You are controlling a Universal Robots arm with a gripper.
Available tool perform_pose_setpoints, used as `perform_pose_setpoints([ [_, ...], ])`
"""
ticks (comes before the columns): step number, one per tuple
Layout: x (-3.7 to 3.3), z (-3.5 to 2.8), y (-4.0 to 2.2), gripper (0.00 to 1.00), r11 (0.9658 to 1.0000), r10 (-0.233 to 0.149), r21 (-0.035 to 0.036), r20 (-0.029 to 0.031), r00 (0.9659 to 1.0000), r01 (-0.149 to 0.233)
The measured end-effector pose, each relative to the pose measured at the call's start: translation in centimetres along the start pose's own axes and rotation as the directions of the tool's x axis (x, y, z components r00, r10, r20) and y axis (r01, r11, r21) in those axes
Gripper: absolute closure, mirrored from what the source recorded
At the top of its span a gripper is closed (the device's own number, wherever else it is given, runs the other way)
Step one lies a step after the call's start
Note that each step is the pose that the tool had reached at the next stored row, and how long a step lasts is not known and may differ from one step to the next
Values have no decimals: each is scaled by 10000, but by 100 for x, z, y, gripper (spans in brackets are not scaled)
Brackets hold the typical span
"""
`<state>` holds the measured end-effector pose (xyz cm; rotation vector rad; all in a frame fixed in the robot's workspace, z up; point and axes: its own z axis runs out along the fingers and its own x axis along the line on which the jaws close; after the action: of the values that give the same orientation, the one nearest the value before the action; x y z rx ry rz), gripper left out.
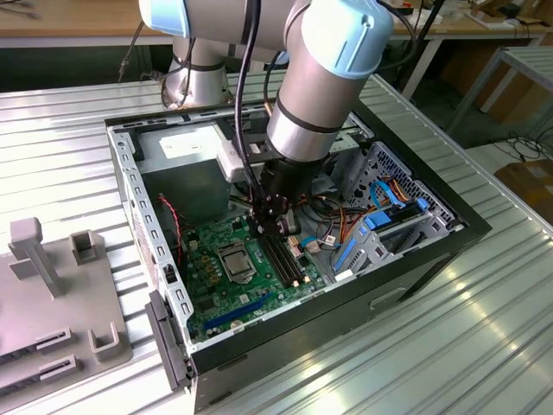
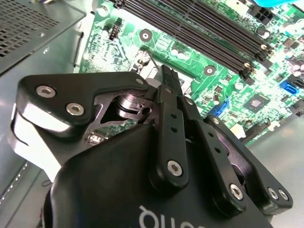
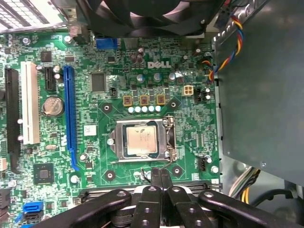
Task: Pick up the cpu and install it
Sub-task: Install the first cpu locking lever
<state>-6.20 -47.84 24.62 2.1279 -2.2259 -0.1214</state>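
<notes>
The gripper [image 3: 160,176], fingers pressed together and empty, sits at bottom centre, the cpu [image 3: 141,139] seated in its socket just above.

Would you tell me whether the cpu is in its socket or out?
In: the cpu lies flat inside the metal socket frame on the motherboard.

A ribbed metal table [image 1: 78,130] of pale silver slats spreads across the scene in the exterior view, catching bright bands of light along its ridges. A wooden workbench [image 1: 69,22] runs along the far side, with dark space under it. At the exterior view's right, a light metal frame [image 1: 510,73] stands on a grey floor [image 1: 510,147] beside a brown cardboard box [image 1: 531,186], with loose cables [image 1: 527,143] trailing across the floor near it.
</notes>
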Motion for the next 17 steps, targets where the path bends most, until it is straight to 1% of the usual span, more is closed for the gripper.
perform_pose_setpoints([
  [4, 2, 2, 0, 87, 10000, -33, 2, -79, 10000, 33],
  [5, 3, -5, 1, 87, 10000, -37, 3, -86, 10000, 37],
  [6, 3, -26, 3, 87, 10000, -41, 4, -95, 9999, 41],
  [7, 4, -43, 4, 87, 10000, -41, 4, -117, 9999, 41],
  [8, 4, -64, 7, 87, 10000, -36, 6, -164, 9999, 37],
  [9, 3, -93, 9, 87, 10000, -27, 12, -269, 9996, 28],
  [10, 4, -100, 13, 87, 10000, -20, 17, -401, 9992, 21],
  [12, 4, -100, 17, 87, 10000, -26, 20, -482, 9988, 27],
  [16, 4, -153, 22, 87, 10000, -27, 22, -513, 9987, 28],
  [17, 4, -169, 24, 87, 10000, -25, 22, -529, 9986, 26],
])
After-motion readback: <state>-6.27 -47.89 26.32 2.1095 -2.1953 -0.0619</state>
